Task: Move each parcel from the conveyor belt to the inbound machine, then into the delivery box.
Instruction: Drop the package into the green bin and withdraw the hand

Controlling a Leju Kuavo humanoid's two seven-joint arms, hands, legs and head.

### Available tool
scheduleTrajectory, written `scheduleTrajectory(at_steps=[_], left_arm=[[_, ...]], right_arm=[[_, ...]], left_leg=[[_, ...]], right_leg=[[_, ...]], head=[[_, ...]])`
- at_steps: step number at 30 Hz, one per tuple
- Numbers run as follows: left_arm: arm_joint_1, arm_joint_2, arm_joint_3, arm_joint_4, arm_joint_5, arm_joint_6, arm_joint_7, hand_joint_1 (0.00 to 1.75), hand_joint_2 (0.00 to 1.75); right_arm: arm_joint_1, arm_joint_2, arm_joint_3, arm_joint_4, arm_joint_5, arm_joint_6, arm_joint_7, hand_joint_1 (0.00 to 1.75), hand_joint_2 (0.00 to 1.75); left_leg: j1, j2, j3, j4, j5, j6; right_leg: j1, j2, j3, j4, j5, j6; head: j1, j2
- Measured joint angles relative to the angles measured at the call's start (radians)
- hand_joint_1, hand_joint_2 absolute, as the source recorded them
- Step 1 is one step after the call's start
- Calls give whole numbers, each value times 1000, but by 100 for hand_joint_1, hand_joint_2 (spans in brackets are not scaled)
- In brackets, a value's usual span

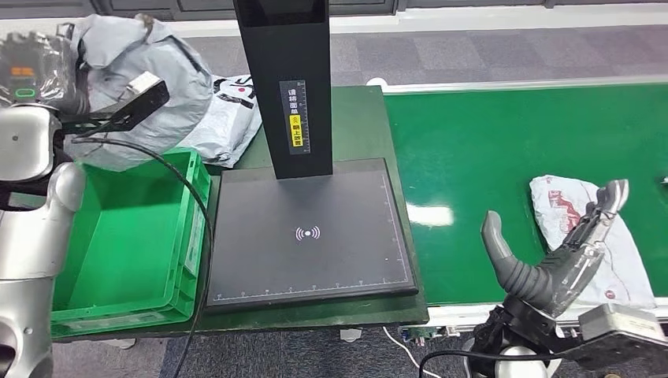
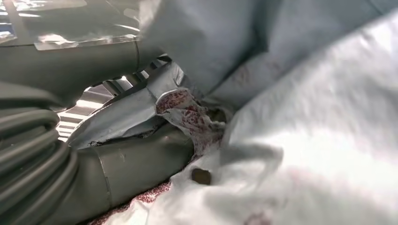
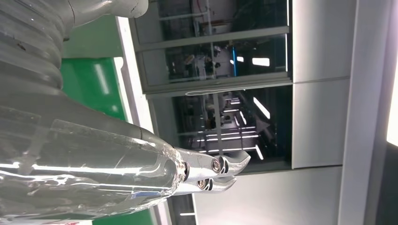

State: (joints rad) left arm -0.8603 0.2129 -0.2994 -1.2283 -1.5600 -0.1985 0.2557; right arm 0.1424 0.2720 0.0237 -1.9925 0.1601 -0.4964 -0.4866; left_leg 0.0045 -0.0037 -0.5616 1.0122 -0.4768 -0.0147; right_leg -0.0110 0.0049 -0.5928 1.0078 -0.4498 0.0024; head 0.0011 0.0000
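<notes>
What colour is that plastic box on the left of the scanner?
Bright green crate, seen best in the head view.

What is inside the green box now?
The green box shows only its bare green floor; no parcel lies inside. A grey parcel hangs above it in the left robot hand. The silver arm covers the left corner.

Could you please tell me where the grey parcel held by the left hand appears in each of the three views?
Head view: the grey parcel is at the upper left, held up above the green crate.
Left wrist view: the grey parcel spreads across the right side, close up.
Right wrist view: it is not in it.
Shared landmark: the left hand that grips it, seen in the head and left wrist views.
</notes>
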Motion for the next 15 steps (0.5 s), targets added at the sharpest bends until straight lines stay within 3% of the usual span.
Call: scheduleTrajectory(at_steps=[2, 7, 14, 15], left_arm=[[-4, 27, -15, 99, -3, -52, 35, 175, 175], [-36, 70, -27, 444, -6, 100, 21, 175, 175], [-70, 97, -27, 621, -8, 102, -29, 175, 175], [-70, 101, -27, 634, -8, 99, -34, 131, 175]], right_arm=[[-9, 0, 0, 9, 5, 5, 6, 0, 175], [-6, -4, 0, 31, -3, -1, -7, 0, 175], [6, -18, 0, 43, -19, -6, -13, 0, 175], [9, -22, 0, 45, -22, -6, -14, 0, 175]], left_leg=[[0, 1, 0, 0, 1, -1], [1, 3, -1, 0, 3, -4], [1, 4, -2, 0, 3, -5], [1, 4, -2, 0, 3, -5]], right_leg=[[1, 1, 0, 0, 0, -1], [3, 3, -3, 0, 3, -5], [3, 4, -4, 1, 3, -5], [3, 4, -4, 1, 3, -5]], head=[[0, 0], [0, 0], [0, 0], [0, 0]])
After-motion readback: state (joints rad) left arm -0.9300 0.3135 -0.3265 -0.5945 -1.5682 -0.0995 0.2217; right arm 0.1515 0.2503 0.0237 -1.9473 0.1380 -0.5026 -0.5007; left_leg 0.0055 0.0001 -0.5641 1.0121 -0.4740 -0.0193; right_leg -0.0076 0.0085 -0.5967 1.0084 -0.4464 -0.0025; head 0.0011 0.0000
